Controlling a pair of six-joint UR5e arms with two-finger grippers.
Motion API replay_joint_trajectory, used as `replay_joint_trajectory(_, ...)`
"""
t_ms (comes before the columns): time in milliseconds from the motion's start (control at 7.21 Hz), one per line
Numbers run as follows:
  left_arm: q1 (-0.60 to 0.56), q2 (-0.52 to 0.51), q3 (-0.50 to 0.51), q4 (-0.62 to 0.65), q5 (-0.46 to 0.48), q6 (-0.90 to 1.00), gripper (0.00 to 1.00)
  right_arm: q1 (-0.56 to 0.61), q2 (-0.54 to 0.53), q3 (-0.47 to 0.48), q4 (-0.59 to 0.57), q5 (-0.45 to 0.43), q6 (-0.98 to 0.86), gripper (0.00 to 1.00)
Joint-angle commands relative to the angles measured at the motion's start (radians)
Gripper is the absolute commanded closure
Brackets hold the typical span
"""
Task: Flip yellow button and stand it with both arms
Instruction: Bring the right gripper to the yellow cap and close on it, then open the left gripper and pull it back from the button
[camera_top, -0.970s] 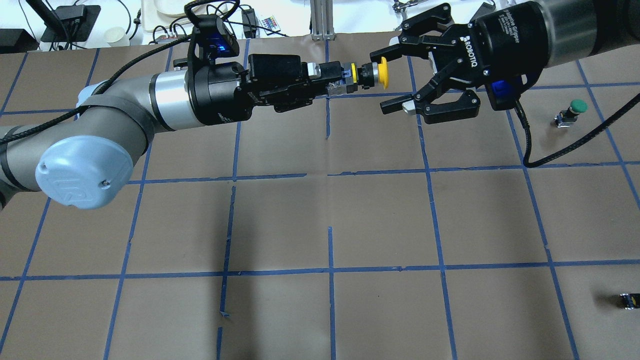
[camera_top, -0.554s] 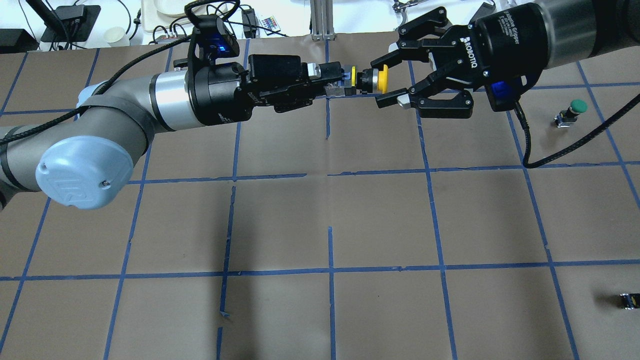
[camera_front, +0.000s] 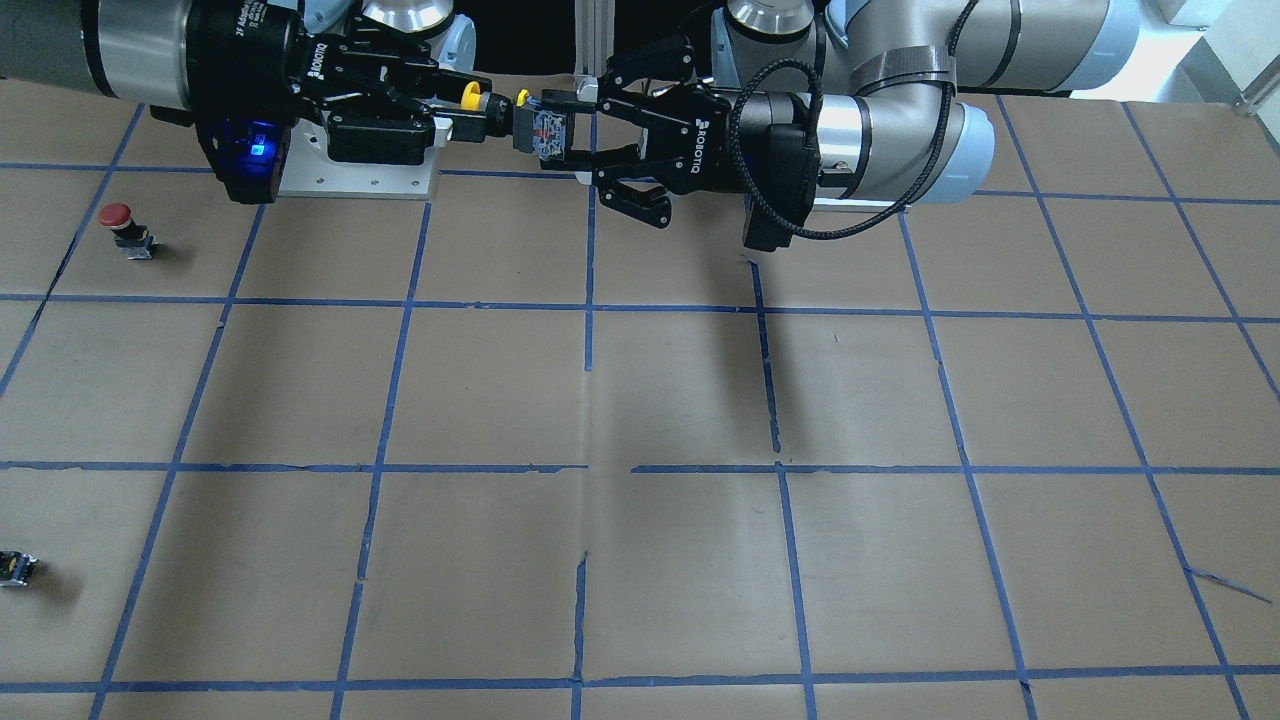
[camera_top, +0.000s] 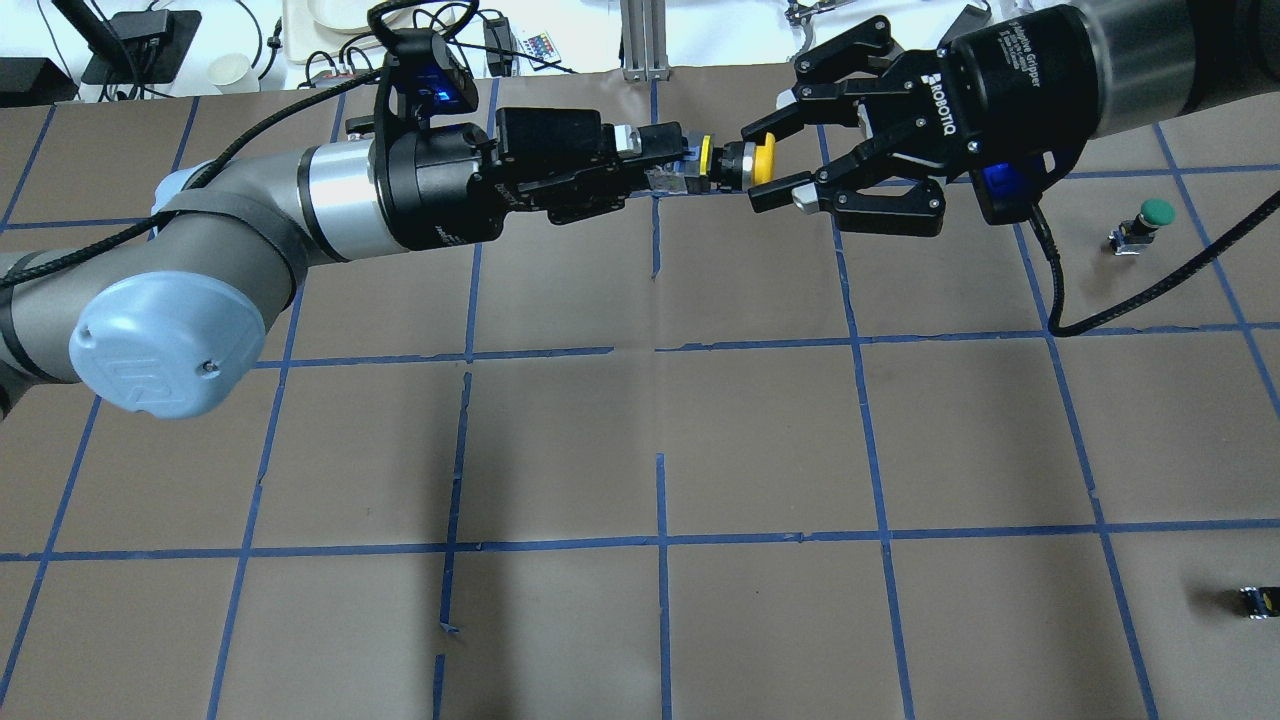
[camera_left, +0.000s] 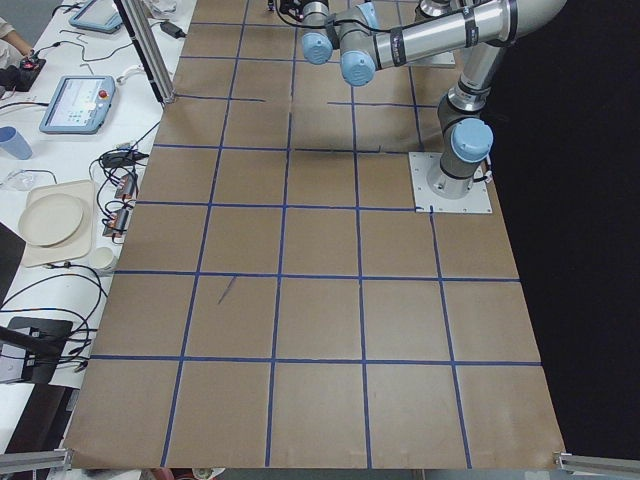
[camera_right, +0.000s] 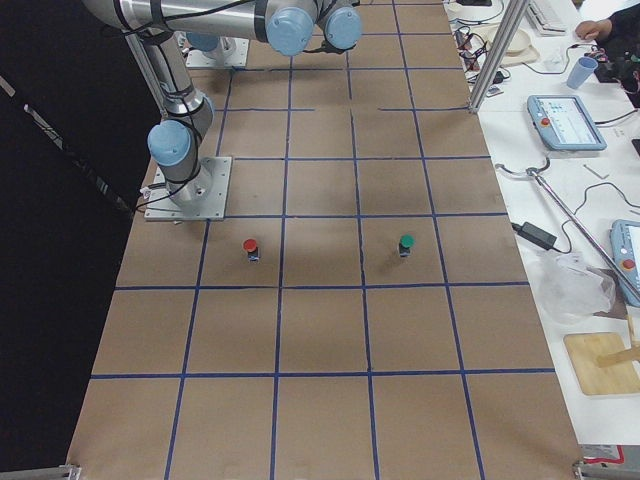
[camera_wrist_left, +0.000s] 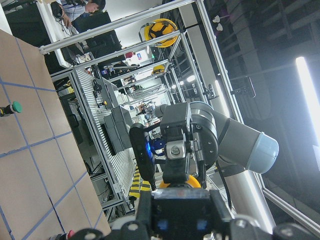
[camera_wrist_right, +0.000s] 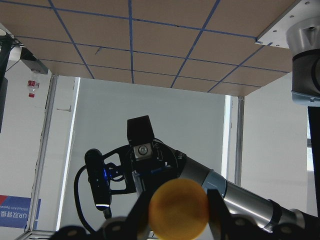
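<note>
Watching the right gripper (camera_top: 753, 165), we see its jaws have narrowed onto the button (camera_top: 735, 160) cap; the left gripper (camera_top: 675, 162) clamps the body, so handover looks ready.

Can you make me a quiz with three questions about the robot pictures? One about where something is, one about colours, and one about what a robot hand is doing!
1. Where is the yellow button?
A. Lying on the table
B. Up in the air between the left gripper and the right gripper
C. On a plate

2. What colours are the caps of the two buttons standing on the table?
A. Red and green
B. Blue and white
C. Both yellow

3. What are the left gripper's jaws doing?
A. Wide open and empty
B. Shut on the yellow button's body
C. Pressing on the table

Answers:
1 B: both grippers meet at it above the table.
2 A: the red-capped button and the green-capped button stand on the paper.
3 B: the jaws clamp its blocky end.
</note>
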Motion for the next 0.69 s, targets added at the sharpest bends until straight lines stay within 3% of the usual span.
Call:
replay_joint_trajectory(0,0.000,-0.003,0.000,0.000,0.000,-0.002,0.03,-0.002,0.001,-0.004,0.000,0.000,0.002,0.97)
replay_joint_trajectory(554,0.005,-0.007,0.004,0.000,0.005,-0.024,0.01,-0.005,0.004,-0.007,-0.006,-0.011,0.002,0.99)
